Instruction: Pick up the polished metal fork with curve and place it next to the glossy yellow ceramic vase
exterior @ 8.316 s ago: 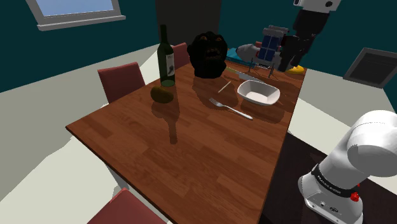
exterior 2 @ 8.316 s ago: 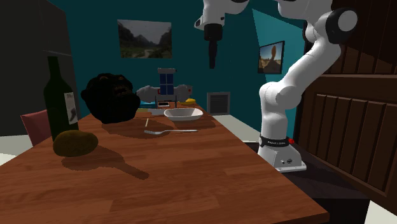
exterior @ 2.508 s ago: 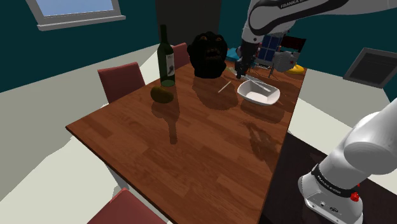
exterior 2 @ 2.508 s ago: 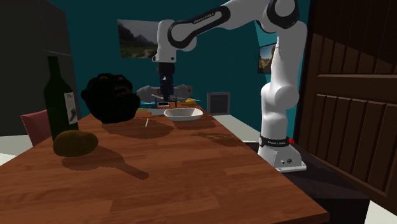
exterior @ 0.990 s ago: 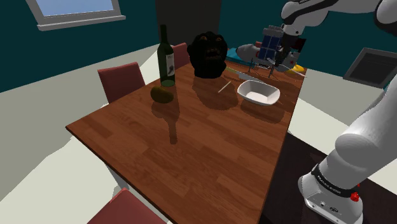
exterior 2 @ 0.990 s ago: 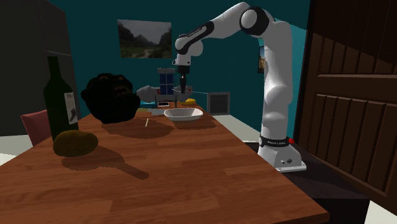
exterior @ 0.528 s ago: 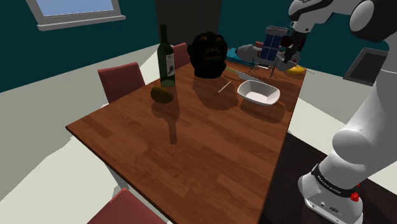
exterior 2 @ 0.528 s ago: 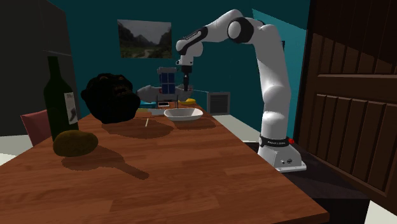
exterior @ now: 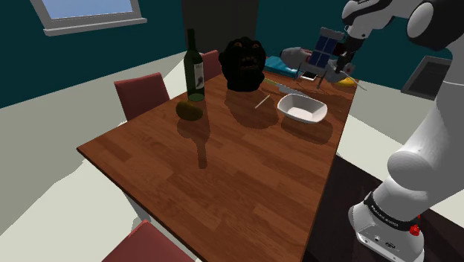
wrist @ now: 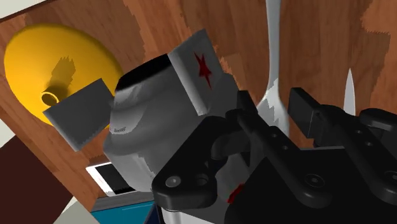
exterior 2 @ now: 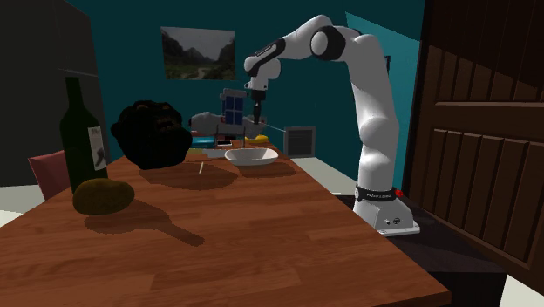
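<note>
- At the shoulder view's left we see a dark red chair (exterior: 141, 93) drawn up to the wooden counter (exterior: 223, 171). On the counter a dark bottle (exterior: 194, 65) stands upright, with a brownish-green lump (exterior: 189, 110) just beside it.
- Next comes a black, knobbly object (exterior: 243, 64), then a white bowl (exterior: 302, 109) nearer the stand's side of the counter.
- Beyond the bowl is a grey toy spacecraft (exterior: 297, 56) with a blue panel. In the wrist view its body bears a red star and sits close against the pincer; we cannot tell whether they touch.
- Further right the pincer (exterior: 335, 72) hangs over the counter's far end, pointing down and clenched on the fork (wrist: 273, 51) — its pale grey head is clasped between the two black fingers (wrist: 304, 109).
- In the second exterior view the fork looks raised off the counter, held about level and sticking out to the right of the pincer.
- The yellow vase (exterior: 346, 82) sits at the counter's far corner, just beside the pincer and near the spacecraft.
</note>
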{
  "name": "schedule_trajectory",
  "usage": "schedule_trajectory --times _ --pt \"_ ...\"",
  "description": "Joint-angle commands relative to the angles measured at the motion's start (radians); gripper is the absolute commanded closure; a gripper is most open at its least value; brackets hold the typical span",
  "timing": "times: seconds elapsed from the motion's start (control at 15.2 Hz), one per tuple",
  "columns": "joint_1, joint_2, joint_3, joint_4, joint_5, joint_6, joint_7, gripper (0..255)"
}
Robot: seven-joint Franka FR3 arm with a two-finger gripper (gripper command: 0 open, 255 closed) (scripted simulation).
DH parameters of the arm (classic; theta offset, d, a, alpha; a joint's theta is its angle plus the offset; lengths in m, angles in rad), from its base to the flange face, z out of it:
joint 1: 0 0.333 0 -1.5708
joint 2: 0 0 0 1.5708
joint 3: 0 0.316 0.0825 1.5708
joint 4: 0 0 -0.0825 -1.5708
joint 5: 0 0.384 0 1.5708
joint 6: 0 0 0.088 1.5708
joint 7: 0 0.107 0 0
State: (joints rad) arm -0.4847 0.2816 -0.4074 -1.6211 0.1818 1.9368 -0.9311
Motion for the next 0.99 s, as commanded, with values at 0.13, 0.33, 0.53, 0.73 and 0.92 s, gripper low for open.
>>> schedule_trajectory --times 0.13,0.33,0.53,0.73,0.92 --pt "0.000 0.059 0.011 -0.050 0.009 0.058 -0.005 255" --pt "-0.004 0.071 0.018 -0.074 0.014 0.093 -0.010 255" --pt "-0.008 0.084 0.025 -0.096 0.021 0.128 -0.015 255" --pt "-0.013 0.099 0.032 -0.115 0.028 0.162 -0.021 255" --pt "-0.020 0.116 0.042 -0.133 0.035 0.195 -0.027 255"
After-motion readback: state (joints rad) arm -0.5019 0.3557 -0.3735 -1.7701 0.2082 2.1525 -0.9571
